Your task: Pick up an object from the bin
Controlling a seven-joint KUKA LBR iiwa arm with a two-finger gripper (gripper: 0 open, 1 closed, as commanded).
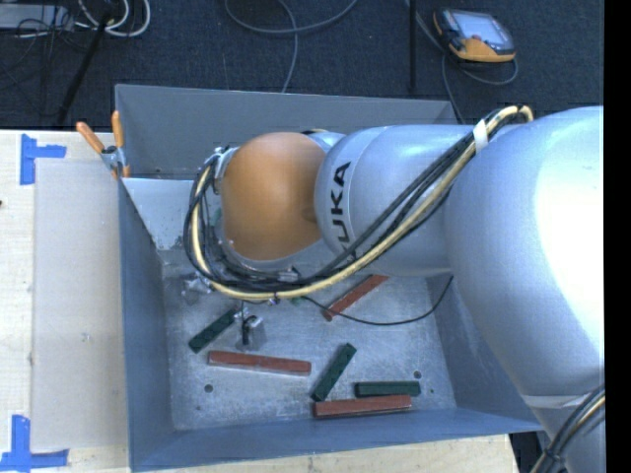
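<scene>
My gripper [248,328] hangs below the arm's orange dome, low over the left half of the bin floor. It is at the upper right end of a short dark green bar [211,332] that lies slanted on the floor. Whether it touches the bar I cannot tell. Just in front of the gripper lies a long red-brown bar [258,363], nearly level.
More bars lie to the right: a slanted dark green one [333,371], a small dark green one [386,389] above a red-brown one [362,406], and a red-brown one [357,295] partly under the arm. The arm and its cables cover the bin's back and right.
</scene>
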